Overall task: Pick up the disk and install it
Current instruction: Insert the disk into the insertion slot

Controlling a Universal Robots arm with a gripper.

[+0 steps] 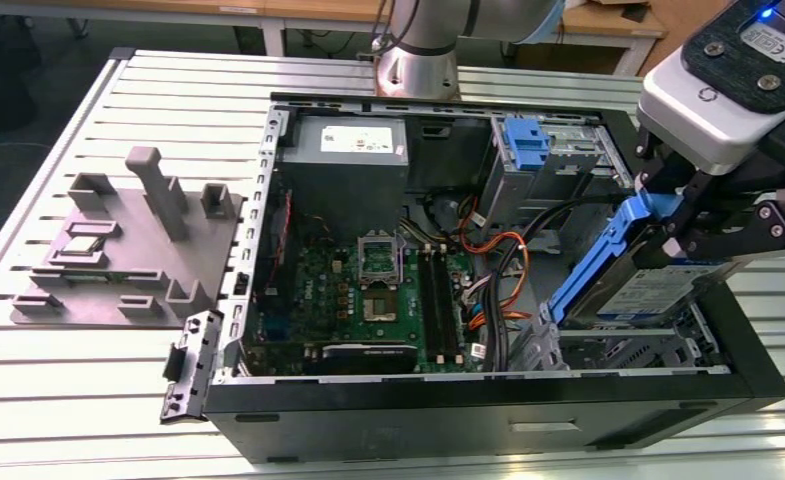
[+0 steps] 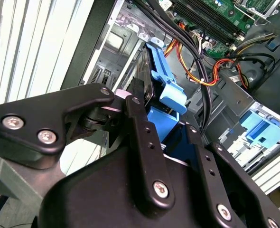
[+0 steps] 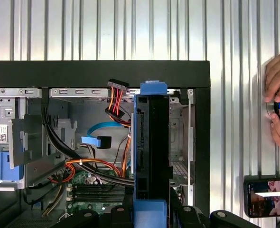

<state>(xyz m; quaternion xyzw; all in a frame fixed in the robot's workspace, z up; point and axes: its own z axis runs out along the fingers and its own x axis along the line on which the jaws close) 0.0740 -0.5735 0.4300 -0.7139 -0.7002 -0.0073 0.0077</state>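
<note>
At the right edge of the exterior view, the black claw [image 1: 719, 228] is clamped tight on the flat silver disk in its blue plastic carrier [image 1: 643, 290]; the disk is tilted, its low end over the open black computer case's [image 1: 499, 405] drive bay; angled, I'd say, to slide in.

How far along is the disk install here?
Pickup looks done: the gripper is shut on the disk, holding it tilted over the drive bay of the case, at the exterior view's right. Left: the disk is not yet seated there.
</note>
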